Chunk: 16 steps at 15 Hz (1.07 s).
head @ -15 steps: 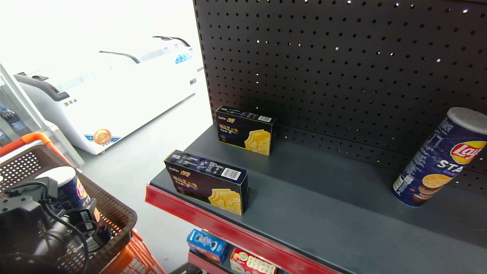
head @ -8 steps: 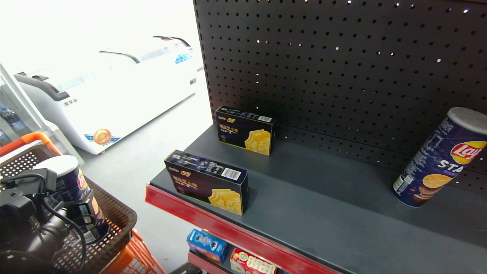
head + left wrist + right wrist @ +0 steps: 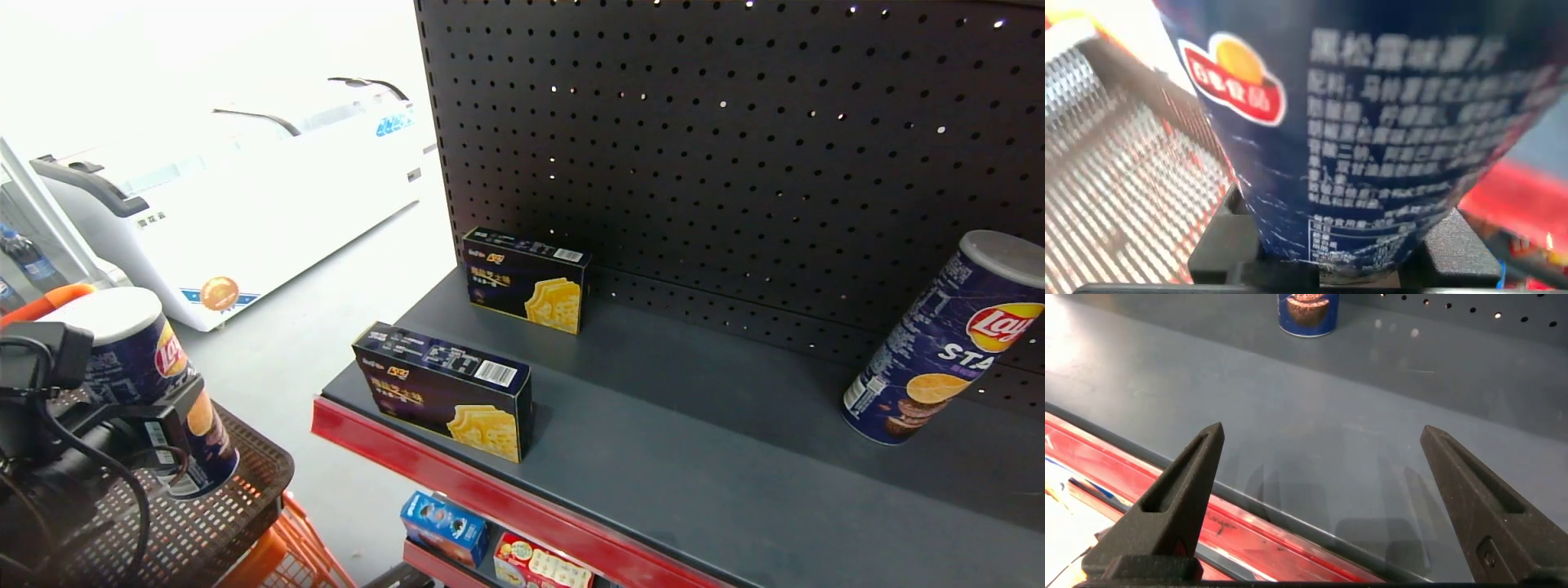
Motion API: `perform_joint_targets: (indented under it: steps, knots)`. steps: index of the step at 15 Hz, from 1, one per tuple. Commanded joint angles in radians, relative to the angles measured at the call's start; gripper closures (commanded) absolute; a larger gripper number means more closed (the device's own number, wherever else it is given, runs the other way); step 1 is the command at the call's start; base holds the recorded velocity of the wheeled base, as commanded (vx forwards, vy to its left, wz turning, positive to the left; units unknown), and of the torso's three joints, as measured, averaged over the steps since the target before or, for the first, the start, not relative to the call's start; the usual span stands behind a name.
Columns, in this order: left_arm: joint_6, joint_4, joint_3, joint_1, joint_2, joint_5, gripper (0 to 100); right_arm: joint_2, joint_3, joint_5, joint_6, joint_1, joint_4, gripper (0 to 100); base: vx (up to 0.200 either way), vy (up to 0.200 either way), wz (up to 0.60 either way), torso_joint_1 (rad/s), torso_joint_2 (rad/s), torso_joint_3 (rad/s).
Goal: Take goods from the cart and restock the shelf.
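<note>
In the head view, the left gripper (image 3: 167, 423) is clamped on a dark blue cylindrical chip can with a white lid (image 3: 155, 359). It holds the can nearly upright over the brown perforated plastic cart basket (image 3: 245, 478), close to the basket's rim on the shelf side. The basket's orange handle (image 3: 45, 300) shows behind the can. To the right is the dark grey metal shelf (image 3: 694, 457), which has a red front strip (image 3: 457, 482) and a black pegboard back panel (image 3: 735, 147). Two dark blue rectangular cracker boxes stand on the shelf. The near box (image 3: 445, 390) is just behind the red strip and the far box (image 3: 526, 279) is against the pegboard. A second dark blue chip can (image 3: 947, 335) stands well apart from them at the shelf's right end. On the tier below lie a small blue box (image 3: 445, 527) and a red-and-white pack (image 3: 539, 563). A white chest freezer (image 3: 237, 196) stands on the floor beyond.

In the left wrist view, the gripper's black pads (image 3: 1221, 245) press both sides of the held can (image 3: 1372, 139) near its lower end. The basket mesh (image 3: 1118, 188) lies beneath it.

In the right wrist view, the right gripper (image 3: 1321, 433) has its two black fingers (image 3: 1180, 506) spread wide with nothing between them. It hovers over the front part of the grey shelf (image 3: 1355, 392), just behind the red strip (image 3: 1221, 523). The base of the second can (image 3: 1306, 314) stands farther back.
</note>
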Motion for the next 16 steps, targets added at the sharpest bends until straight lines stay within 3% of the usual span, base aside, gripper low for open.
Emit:
perform_joint_targets:
  steps: [1,3,5,7,9,11,13,14,16]
  knots:
    - [0.023,0.089,-0.065,-0.012,-0.138,-0.016,100,0.000,0.000,0.001,0.000,0.000,-0.001,0,0.000,0.000,0.00,0.000,0.00,0.000]
    - [0.025,0.235,-0.088,-0.030,-0.248,-0.059,100,0.000,0.000,0.001,0.000,0.000,-0.001,0,0.000,0.000,0.00,0.000,0.00,0.000]
    - [0.026,0.422,-0.108,-0.096,-0.359,-0.083,100,0.000,0.000,0.001,0.000,0.000,-0.001,0,0.000,0.000,0.00,0.000,0.00,0.000]
    - [0.023,0.488,-0.117,-0.126,-0.434,-0.082,100,0.000,0.000,0.001,0.000,0.000,-0.001,0,0.000,0.000,0.00,0.000,0.00,0.000]
    - [0.020,0.491,-0.111,-0.130,-0.486,-0.086,100,0.000,0.000,0.001,0.000,0.000,0.001,0,0.000,0.000,0.00,0.000,0.00,0.000]
    - [0.011,0.496,-0.129,-0.182,-0.489,-0.191,100,0.000,0.000,0.001,0.000,0.000,-0.001,0,0.000,0.000,0.00,0.000,0.00,0.000]
    - [-0.029,0.496,-0.147,-0.196,-0.495,-0.373,100,0.000,0.000,0.001,0.000,0.000,-0.001,0,0.000,0.000,0.00,0.000,0.00,0.000]
    - [-0.029,0.494,-0.149,-0.196,-0.495,-0.427,100,0.000,0.000,0.001,0.000,0.000,-0.001,0,0.000,0.000,0.00,0.000,0.00,0.000]
    - [-0.029,0.496,-0.189,-0.199,-0.492,-0.468,100,0.000,-0.001,0.001,0.000,0.000,-0.001,0,0.000,0.000,0.00,0.000,0.00,0.000]
